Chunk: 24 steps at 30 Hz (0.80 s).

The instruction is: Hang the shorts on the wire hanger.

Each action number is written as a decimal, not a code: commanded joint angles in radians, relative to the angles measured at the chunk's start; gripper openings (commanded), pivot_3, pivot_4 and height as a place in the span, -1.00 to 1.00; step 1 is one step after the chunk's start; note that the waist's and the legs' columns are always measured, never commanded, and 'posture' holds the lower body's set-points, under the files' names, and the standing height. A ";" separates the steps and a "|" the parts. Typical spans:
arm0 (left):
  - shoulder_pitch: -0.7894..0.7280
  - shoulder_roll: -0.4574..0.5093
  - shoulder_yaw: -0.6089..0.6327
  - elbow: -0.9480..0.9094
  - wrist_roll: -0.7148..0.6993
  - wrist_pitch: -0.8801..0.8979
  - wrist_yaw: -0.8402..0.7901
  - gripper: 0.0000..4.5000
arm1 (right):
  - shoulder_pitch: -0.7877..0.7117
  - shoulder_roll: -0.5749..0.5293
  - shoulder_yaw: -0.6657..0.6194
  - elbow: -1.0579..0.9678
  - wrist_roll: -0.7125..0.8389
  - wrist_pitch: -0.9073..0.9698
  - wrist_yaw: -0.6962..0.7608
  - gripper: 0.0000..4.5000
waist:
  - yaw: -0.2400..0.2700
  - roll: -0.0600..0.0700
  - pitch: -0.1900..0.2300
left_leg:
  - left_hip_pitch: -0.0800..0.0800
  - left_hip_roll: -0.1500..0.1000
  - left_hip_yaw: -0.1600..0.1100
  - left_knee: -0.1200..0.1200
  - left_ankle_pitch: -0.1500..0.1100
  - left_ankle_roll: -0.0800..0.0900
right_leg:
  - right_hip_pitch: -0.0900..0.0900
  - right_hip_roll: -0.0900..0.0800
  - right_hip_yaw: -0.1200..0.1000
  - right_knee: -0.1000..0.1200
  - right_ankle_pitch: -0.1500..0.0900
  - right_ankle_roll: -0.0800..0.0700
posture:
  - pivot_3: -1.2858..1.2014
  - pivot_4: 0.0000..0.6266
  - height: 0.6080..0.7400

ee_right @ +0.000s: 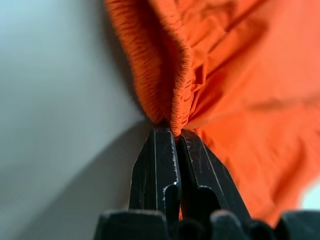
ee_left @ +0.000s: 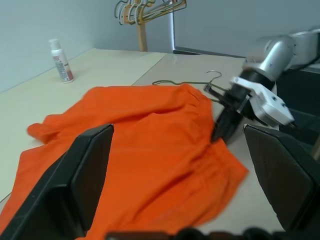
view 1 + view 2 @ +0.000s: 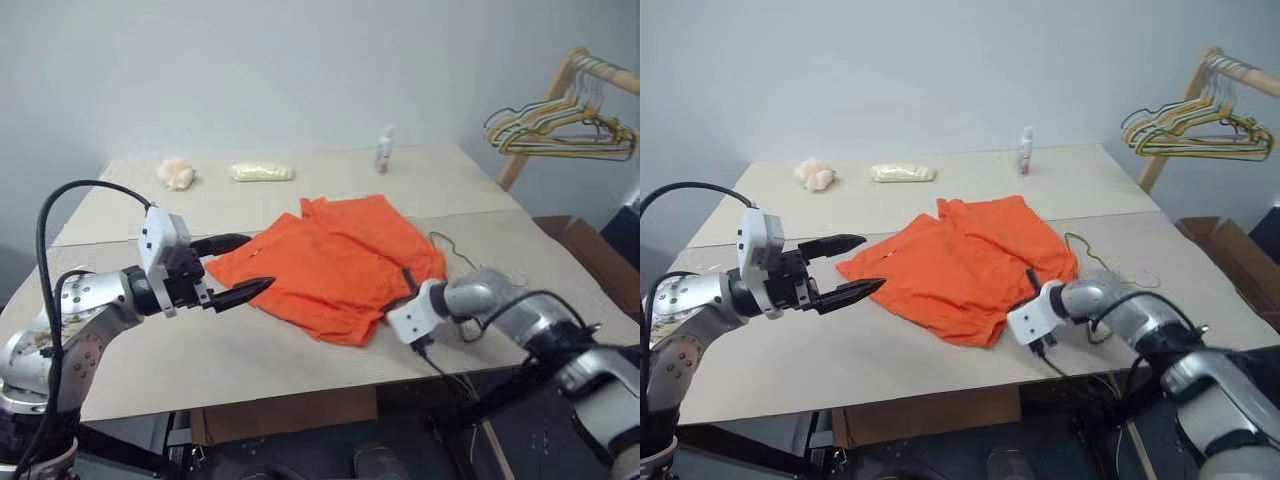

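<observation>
The shorts [image 3: 335,265] are matt orange cloth, their waistband gathered into fine ribs where the right gripper's [image 1: 176,134] matt black jaws pinch it. Under them the counter [image 3: 250,350] looks pale, dull and smooth (faintly grained), and the wire hanger [image 2: 187,82] just beyond the jaws is thin dull metal.

One shorts [image 3: 335,262], orange. One wire hanger [image 2: 186,82] on table [image 3: 250,350]. One bottle [image 3: 384,150]. Two pale items at 11 o'clock: fluffy lump [image 3: 176,173], oblong bag [image 3: 262,172]. One hanger bunch [image 3: 560,125] on rack, 2 o'clock. Two grippers: left gripper [image 3: 240,268], right gripper [image 1: 175,136].

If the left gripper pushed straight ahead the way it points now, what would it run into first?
Most likely the right arm: the open left gripper aims level across the table over the orange fabric. Beyond it sits the right gripper, shut on the waistband. It would pass well above the cloth.
</observation>
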 commanded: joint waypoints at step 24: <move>-0.025 0.004 -0.018 -0.009 -0.001 -0.020 -0.017 1.00 | 0.288 0.129 -0.038 -1.086 0.011 1.608 0.095 0.94 | 0.039 0.001 0.000 | -0.008 0.000 -0.007 0.003 -0.002 -0.002 | -0.007 0.001 0.002 0.003 0.000 0.000 | -0.12 -1.00 1.00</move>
